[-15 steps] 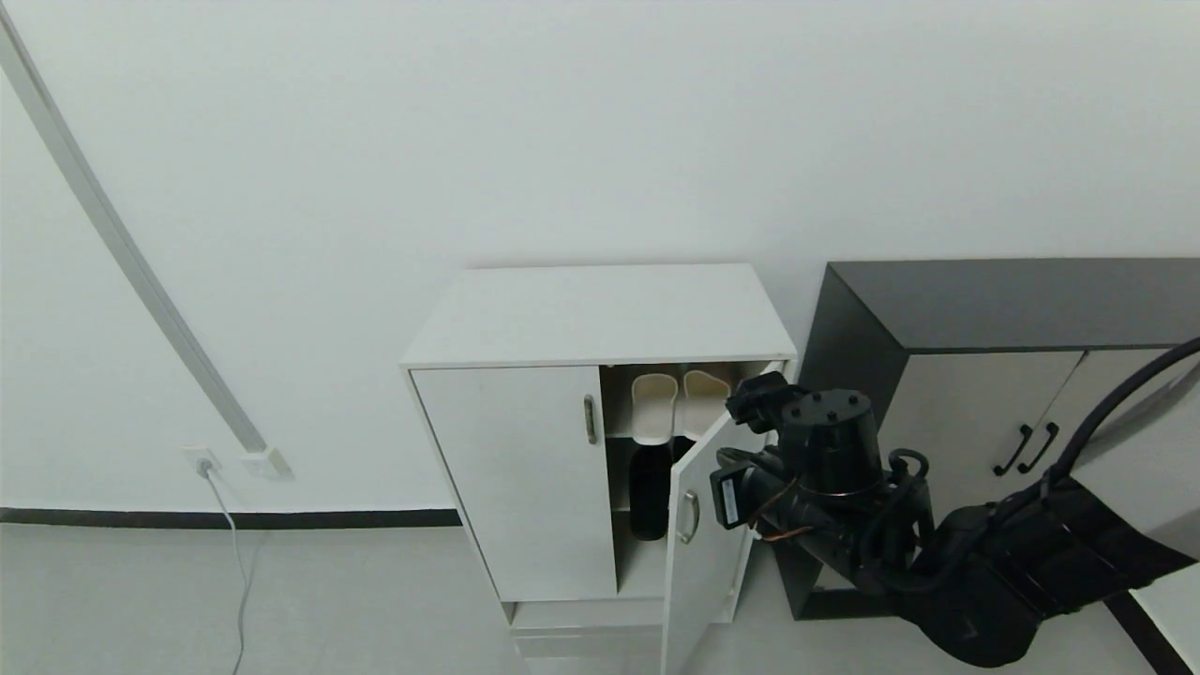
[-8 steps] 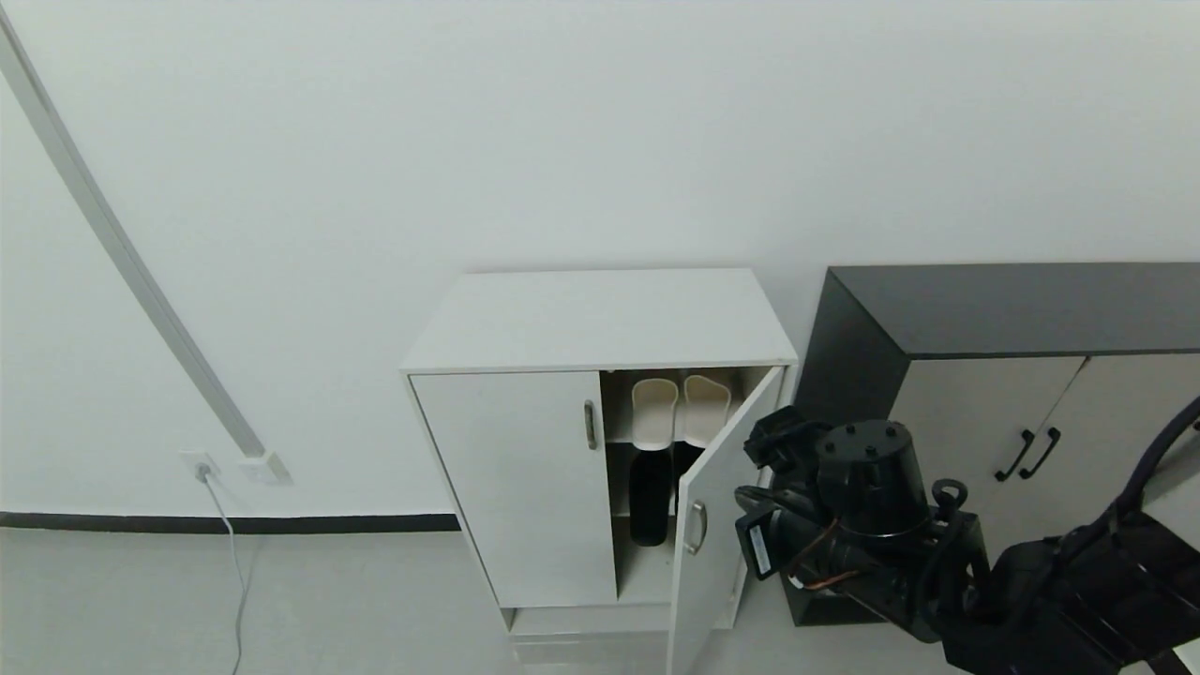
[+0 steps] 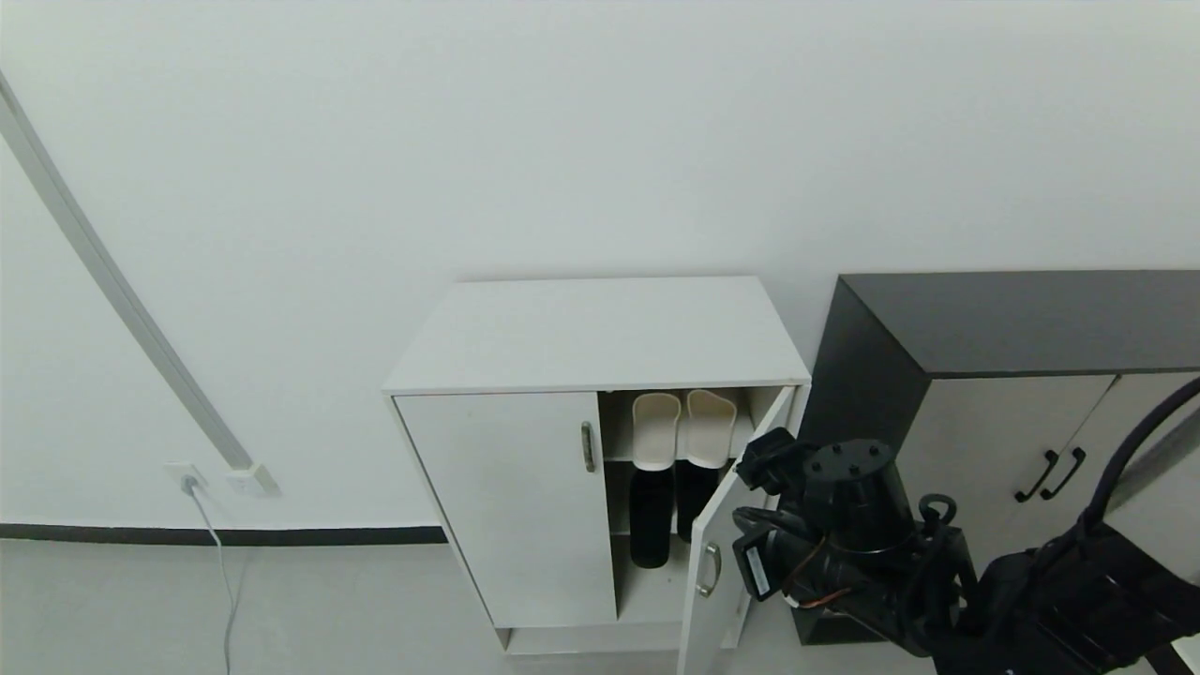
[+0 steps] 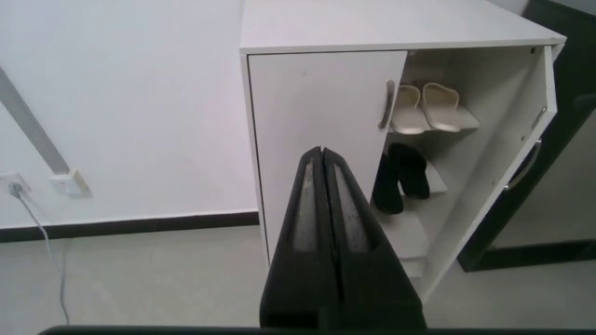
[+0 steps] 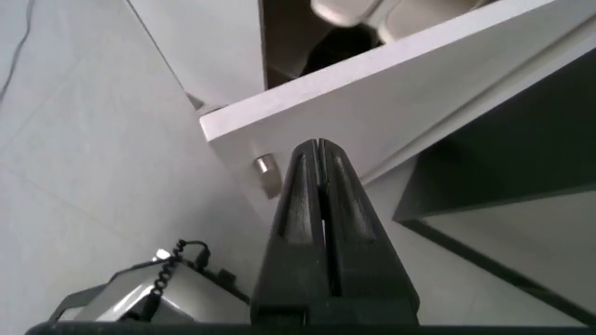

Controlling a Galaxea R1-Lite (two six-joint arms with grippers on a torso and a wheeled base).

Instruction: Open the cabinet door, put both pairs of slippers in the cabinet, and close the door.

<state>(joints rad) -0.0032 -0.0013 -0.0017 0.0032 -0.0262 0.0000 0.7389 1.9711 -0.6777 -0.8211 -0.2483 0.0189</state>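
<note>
While the cabinet door [image 3: 722, 534] stands ajar in the head view, cream slippers [image 3: 682, 428] sit inside above black slippers [image 3: 651, 516]; left wrist view: left gripper [image 4: 321, 151] fingers clenched, empty, facing the cabinet [image 4: 372, 23]; right wrist view: right gripper [image 5: 318, 144] fingers clenched, empty, just beside the door's edge.

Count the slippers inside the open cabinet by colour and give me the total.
Cream slippers: 2
Black slippers: 2
Total: 4
</note>
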